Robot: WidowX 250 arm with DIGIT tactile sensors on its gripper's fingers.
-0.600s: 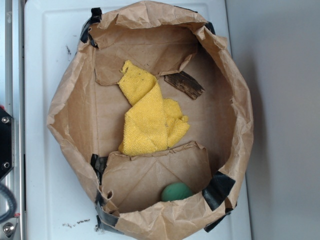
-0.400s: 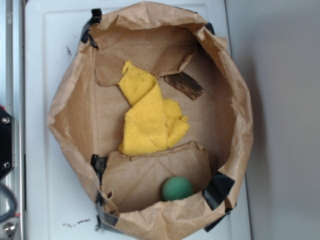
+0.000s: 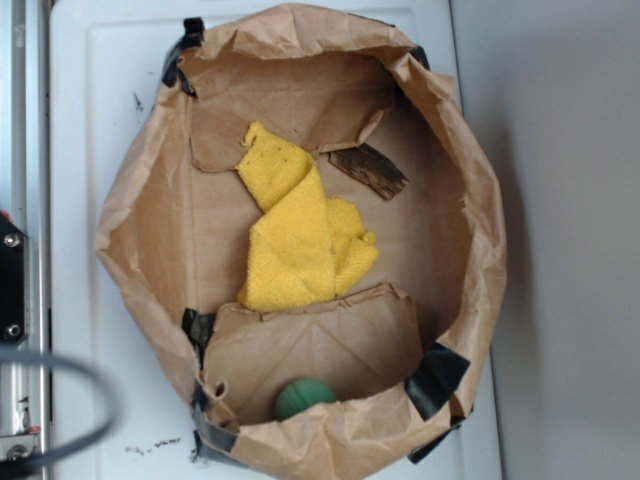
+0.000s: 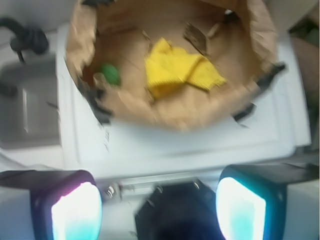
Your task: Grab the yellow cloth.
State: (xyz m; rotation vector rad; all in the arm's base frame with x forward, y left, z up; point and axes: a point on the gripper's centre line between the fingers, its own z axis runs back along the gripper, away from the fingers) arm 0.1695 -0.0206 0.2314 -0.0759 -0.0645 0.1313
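Saw bright yellow terry cloth (image 3: 300, 235) crumpled at centre of frame, on floor of brown paper bag (image 3: 470, 200). Judged it light, soft, non-slip; I'd pinch raised fold near its middle. My gripper (image 4: 159, 210) spread wide, well short, above white counter (image 4: 175, 145).

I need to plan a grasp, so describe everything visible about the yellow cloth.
The yellow cloth is bright yellow terry-like fabric with a few dark specks, crumpled and folded into an irregular heap. It lies flat on the floor of the brown paper bag, roughly central, its lower edge meeting a paper flap. The bark-like piece sits just beside it. Nothing grips it.
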